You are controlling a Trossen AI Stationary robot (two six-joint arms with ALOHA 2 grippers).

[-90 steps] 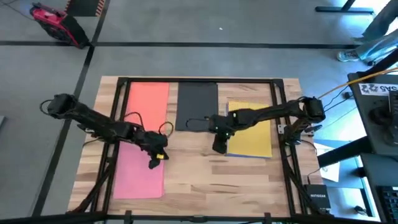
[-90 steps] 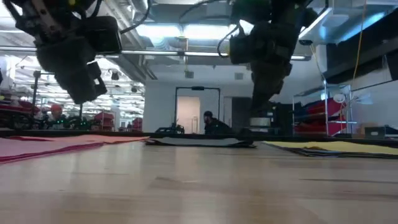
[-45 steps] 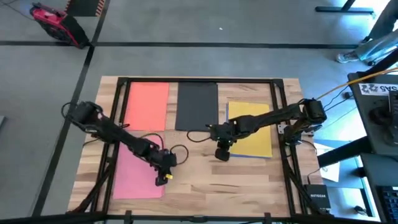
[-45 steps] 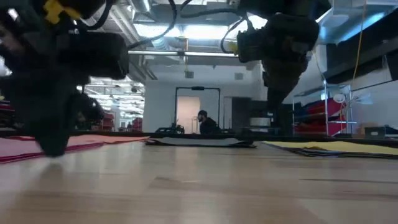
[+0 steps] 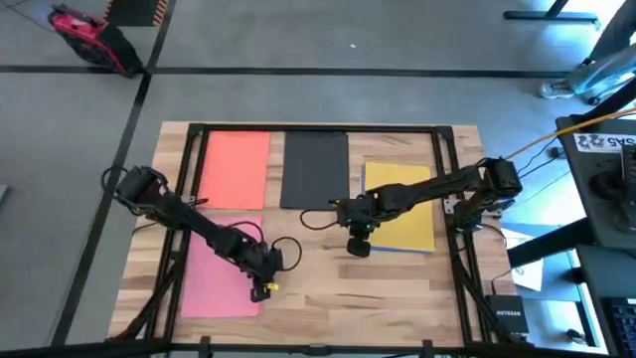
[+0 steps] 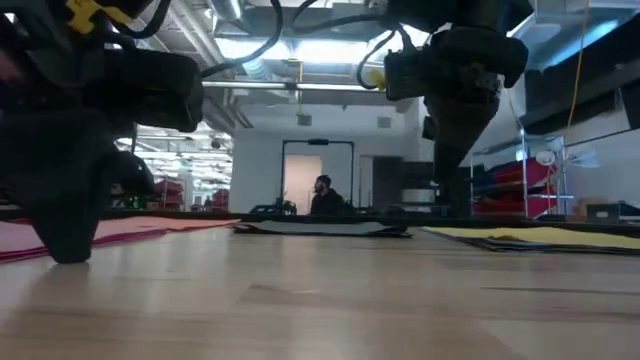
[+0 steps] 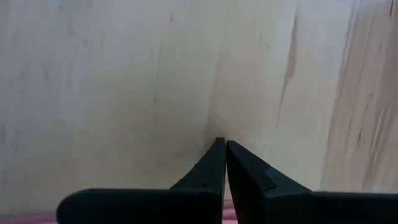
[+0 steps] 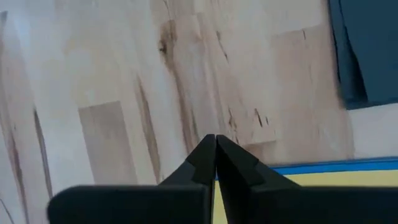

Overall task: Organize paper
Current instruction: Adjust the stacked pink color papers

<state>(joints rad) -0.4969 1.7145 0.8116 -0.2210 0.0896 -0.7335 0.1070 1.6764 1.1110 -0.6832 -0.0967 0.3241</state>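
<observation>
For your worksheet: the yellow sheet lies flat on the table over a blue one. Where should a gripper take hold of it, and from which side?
Take the yellow sheet by its near-left corner, coming from the bare wood toward the table's middle. It lies flat, so only an edge can be lifted, and the right gripper, fingers shut, already sits there. The blue sheet peeks out beneath, so pinch only the top one.

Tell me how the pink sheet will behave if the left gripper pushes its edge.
The pink sheet lies thin and flat, so it probably slides or buckles rather than resisting. Likely floppy when lifted. The shut left gripper beside it may struggle to get under an edge.

Bare wooden tabletop (image 5: pixel 397 288) lies open along front edge
</observation>
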